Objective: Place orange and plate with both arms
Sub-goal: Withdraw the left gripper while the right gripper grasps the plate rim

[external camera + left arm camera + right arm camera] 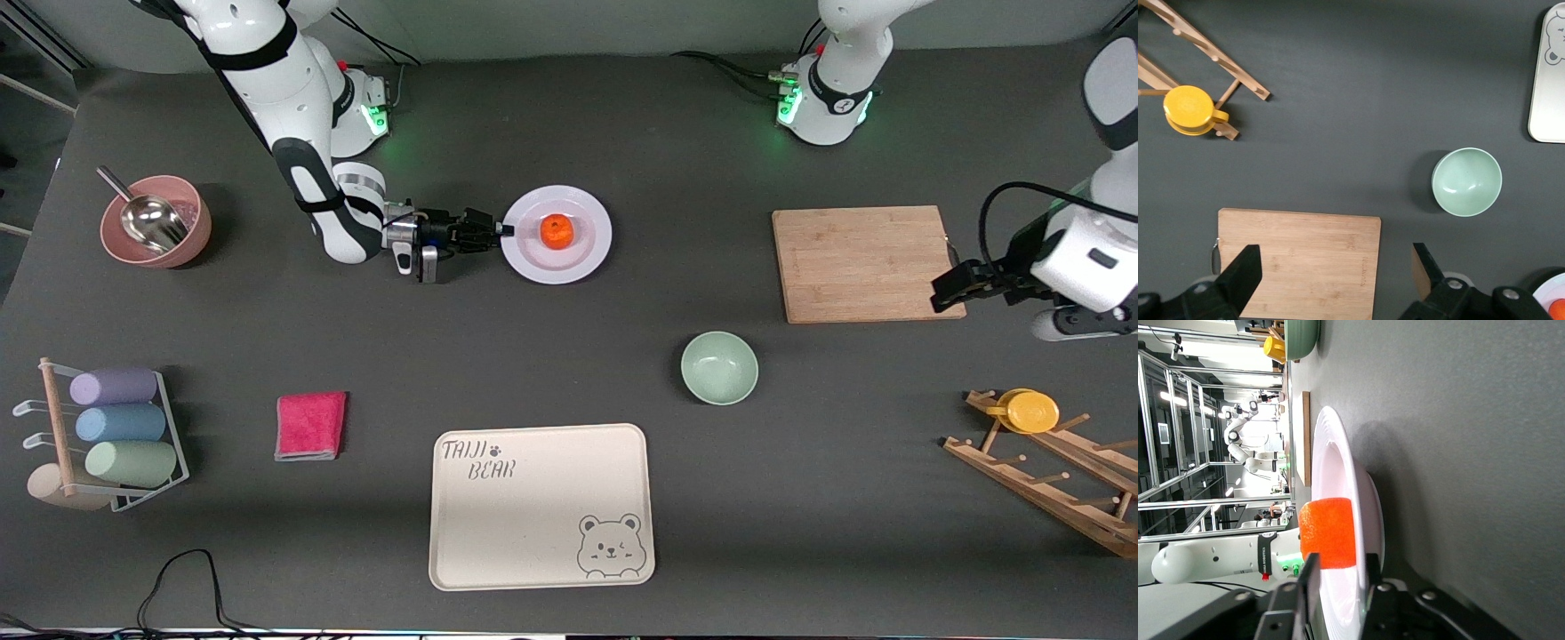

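The orange [557,230] sits in the middle of the pale plate [587,258], which lies flat on the table toward the right arm's end. My right gripper [502,230] is low at the plate's edge, one finger over the rim and one under it, closing on the rim. The right wrist view shows the plate [1338,453] and the orange [1328,533] close before that gripper [1338,570]. My left gripper [947,289] hangs open and empty over the corner of the cutting board [858,262]; its wrist view shows its gripper [1336,267] above that board [1298,253].
A mint-green bowl [719,367] and a cream bear tray [540,507] lie nearer the front camera. A pink cloth [310,426], a rack of cups [111,440] and a pink bowl with a scoop [156,220] are at the right arm's end. A wooden rack holds a yellow cup [1031,411].
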`<state>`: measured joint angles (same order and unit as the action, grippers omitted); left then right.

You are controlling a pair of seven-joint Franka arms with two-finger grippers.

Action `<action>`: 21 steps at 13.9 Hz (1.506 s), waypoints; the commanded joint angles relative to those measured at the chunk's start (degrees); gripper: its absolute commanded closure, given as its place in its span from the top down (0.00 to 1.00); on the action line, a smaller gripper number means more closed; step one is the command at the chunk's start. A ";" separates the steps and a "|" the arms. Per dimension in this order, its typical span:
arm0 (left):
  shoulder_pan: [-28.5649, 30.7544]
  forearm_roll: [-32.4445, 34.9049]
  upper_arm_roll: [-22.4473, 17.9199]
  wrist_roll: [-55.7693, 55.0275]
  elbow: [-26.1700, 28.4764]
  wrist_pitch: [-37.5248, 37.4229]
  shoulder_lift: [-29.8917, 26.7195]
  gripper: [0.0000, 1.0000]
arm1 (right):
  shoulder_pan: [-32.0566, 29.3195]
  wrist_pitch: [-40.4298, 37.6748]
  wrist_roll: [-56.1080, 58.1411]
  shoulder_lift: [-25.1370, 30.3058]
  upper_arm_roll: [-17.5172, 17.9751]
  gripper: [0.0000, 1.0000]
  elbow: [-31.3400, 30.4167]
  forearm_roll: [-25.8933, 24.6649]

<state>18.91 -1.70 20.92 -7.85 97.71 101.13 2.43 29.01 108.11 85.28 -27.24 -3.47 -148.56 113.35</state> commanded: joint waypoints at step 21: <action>-23.48 1.26 -24.96 5.56 -0.77 -2.42 -1.90 1.00 | -9.23 -4.14 -26.71 3.28 -2.32 0.00 24.50 -12.51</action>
<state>-4.48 -0.86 -3.73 -3.13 97.63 99.61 0.83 20.47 105.45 64.04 -15.47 -4.70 -135.84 104.55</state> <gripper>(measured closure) 0.000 0.960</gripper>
